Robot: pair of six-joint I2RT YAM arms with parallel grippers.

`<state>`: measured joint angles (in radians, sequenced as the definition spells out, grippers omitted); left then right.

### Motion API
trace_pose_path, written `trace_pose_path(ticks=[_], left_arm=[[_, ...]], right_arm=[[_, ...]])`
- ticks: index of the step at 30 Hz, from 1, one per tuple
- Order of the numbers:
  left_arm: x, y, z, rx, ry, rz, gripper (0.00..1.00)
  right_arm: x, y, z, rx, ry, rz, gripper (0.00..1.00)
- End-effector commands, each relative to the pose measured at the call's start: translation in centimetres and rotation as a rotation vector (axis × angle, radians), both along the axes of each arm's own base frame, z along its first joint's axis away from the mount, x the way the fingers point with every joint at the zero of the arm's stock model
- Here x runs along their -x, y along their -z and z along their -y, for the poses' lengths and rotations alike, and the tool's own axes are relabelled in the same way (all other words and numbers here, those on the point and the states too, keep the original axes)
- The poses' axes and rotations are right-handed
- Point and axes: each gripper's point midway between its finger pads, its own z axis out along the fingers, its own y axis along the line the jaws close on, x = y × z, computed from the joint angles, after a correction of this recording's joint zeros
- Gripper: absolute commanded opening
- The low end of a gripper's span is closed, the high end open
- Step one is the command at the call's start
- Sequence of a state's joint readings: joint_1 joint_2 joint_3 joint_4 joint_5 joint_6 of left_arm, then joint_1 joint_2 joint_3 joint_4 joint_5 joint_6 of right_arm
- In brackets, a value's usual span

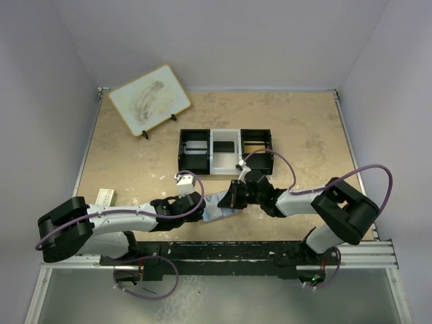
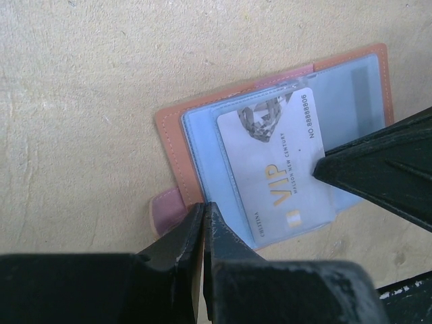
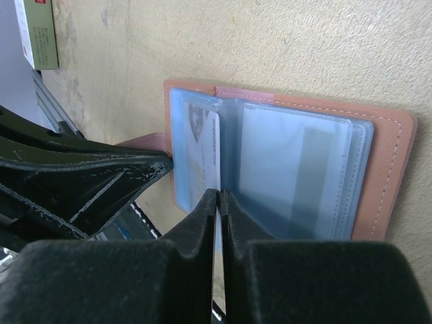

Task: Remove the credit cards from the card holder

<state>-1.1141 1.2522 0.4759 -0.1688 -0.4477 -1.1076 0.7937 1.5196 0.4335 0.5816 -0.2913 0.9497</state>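
The reddish-brown card holder (image 1: pixel 217 208) lies open on the table between my two grippers, its pale blue sleeves (image 2: pixel 202 145) facing up. A light VIP credit card (image 2: pixel 273 169) sticks partly out of a sleeve. My left gripper (image 2: pixel 204 206) is shut, pinching the holder's near edge beside its pink tab (image 2: pixel 165 206). My right gripper (image 3: pixel 219 194) is shut on the card's (image 3: pixel 204 158) edge, which shows as a thin strip between the fingers. In the top view the left gripper (image 1: pixel 201 202) and the right gripper (image 1: pixel 233 197) meet over the holder (image 3: pixel 388 169).
A black-white-black three-compartment tray (image 1: pixel 225 167) stands just behind the grippers, with a dark flat piece (image 1: pixel 224 145) in its middle part. A white-and-tan board (image 1: pixel 149 100) leans at the back left. A small white box (image 1: pixel 104 197) lies near the left arm.
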Motion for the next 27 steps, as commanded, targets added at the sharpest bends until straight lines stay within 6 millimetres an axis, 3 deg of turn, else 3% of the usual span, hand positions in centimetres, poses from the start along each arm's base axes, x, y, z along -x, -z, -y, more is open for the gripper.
trace_pose_path(ticks=[1, 11, 15, 27], left_arm=[[0.1, 0.2, -0.9, -0.028, -0.007, 0.009, 0.0], [0.1, 0.3, -0.7, -0.023, 0.001, 0.007, 0.0], [0.1, 0.3, -0.7, -0.023, 0.002, 0.006, 0.0], [0.1, 0.2, -0.8, -0.024, -0.003, 0.01, 0.0]], right_arm=[[-0.1, -0.1, -0.5, -0.018, -0.048, 0.02, 0.08], [-0.2, 0.7, -0.6, -0.01, -0.045, -0.004, 0.1], [-0.6, 0.7, -0.4, 0.007, -0.021, 0.005, 0.0], [-1.7, 0.4, 1.8, 0.068, 0.056, 0.029, 0.0]])
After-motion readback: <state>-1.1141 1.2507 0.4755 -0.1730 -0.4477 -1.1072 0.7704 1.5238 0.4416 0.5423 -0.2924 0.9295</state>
